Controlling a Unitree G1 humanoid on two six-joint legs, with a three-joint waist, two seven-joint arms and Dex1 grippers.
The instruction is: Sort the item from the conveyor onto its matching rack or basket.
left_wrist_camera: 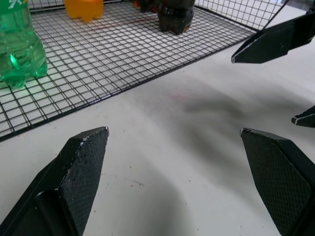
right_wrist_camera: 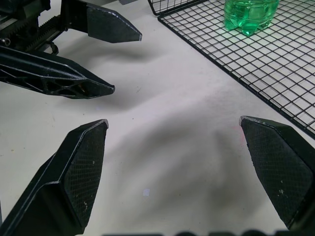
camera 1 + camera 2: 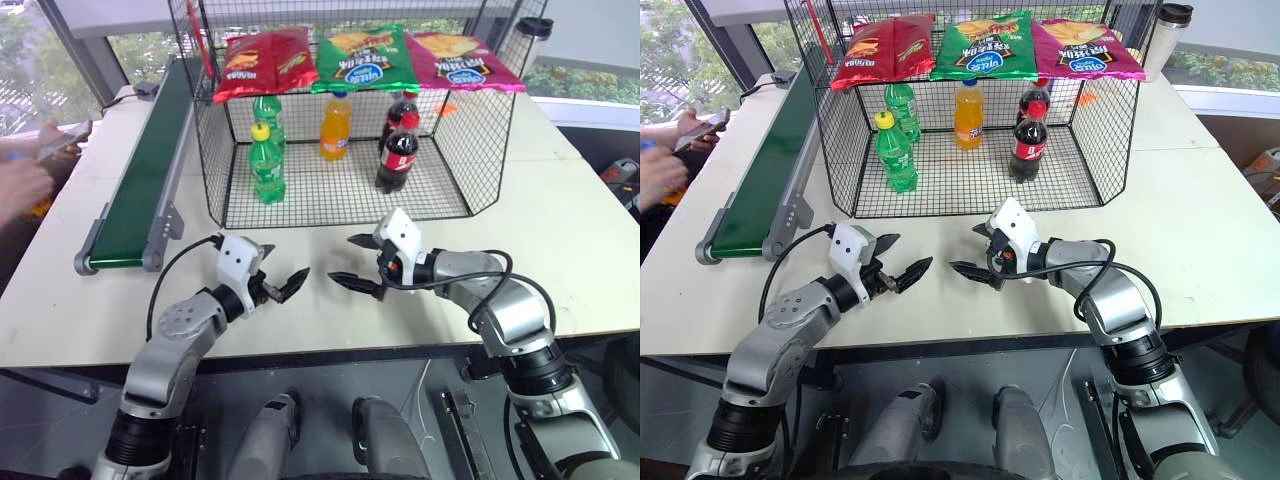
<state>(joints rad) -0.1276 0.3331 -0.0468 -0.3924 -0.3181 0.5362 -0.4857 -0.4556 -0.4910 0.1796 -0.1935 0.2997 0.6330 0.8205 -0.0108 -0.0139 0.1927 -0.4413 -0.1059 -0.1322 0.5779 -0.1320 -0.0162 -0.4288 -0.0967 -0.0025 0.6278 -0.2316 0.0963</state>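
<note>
1. Fingertips of the left gripper and right gripper face each other, near but apart, both spread wide and empty; reaching together risks a clash.
2. Orange soda bottle already stands in the wire cage, beyond both grippers, between green bottles and cola bottles.
3. Head views show the conveyor, off beyond the left gripper, with no item on it; wrist views lack it.
</note>
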